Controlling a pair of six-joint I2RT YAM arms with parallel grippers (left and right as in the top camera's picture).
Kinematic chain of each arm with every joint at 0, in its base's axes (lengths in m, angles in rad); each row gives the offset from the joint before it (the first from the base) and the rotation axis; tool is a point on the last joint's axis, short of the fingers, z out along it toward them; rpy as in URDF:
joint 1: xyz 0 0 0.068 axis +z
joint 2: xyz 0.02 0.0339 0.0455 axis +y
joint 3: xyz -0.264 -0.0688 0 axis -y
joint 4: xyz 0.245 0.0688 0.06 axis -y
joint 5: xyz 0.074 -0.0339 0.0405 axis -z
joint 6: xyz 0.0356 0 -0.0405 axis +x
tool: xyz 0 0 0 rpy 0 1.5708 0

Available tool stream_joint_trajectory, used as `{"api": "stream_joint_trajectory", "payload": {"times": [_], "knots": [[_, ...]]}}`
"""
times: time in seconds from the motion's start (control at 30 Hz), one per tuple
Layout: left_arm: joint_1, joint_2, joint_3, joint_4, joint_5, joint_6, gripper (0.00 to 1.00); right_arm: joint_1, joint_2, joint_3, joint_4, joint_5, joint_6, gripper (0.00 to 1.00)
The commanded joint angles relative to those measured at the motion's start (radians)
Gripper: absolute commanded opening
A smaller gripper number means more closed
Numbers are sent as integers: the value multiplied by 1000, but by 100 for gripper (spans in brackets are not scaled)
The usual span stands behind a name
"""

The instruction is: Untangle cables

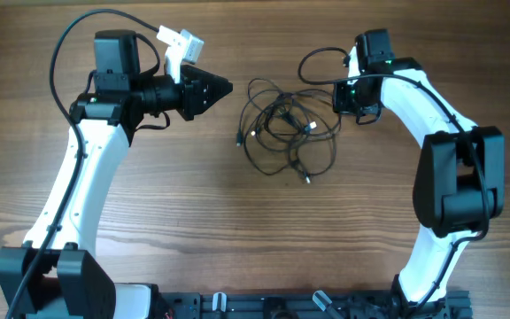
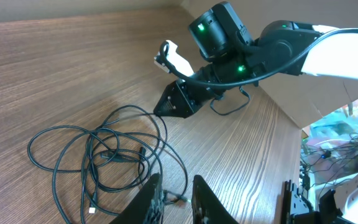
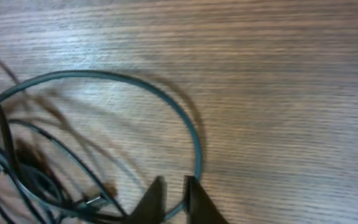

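The whole view is being filled by a wooden tabletop [image 1: 149, 204], its grain running side to side in the overhead view. Two white-and-black arms are being reached in from the near edge: the left arm [image 1: 78, 177] is being bent toward the middle from its side, and the right arm [image 1: 423, 97] is being curved in from the other. A thicker black wire [image 1: 60, 53] is being looped over the left arm, and another [image 1: 312, 62] is being curled beside the right wrist.

Between the two arms the cables [image 1: 286, 124] are being left as one loose tangle of thin black loops, lying flat on the tabletop a little right of centre. Several strands are being crossed over one another in the middle of the heap.

The left jaws are being pointed at the tangle from just beside it without touching it. In the left wrist view they are being held narrowly apart, with nothing gripped between them.

The right jaws are being lowered at the tangle's far right edge. There they are being held slightly open over one strand of the outer loop, which is being led straight into the slim gap between them.

Small plug ends [image 1: 307, 180] are being shown at the tangle's near side, another [image 1: 238, 140] at its left.
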Motion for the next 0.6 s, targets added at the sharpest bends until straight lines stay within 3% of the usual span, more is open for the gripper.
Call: {"api": "stream_joint_trajectory", "payload": {"times": [0.0,0.03,0.1,0.57], "knots": [[5,-17,2,-8,-2,-5,17,8,21,2,-12,-34,-5,43],[5,-17,2,-12,-2,-5,17,8,21,2,-12,-33,-5,51],[5,-17,2,-19,-2,-3,17,8,21,2,-12,-53,-11,56],[5,-17,2,-15,-2,10,17,8,21,2,35,-312,-283,68]]}}
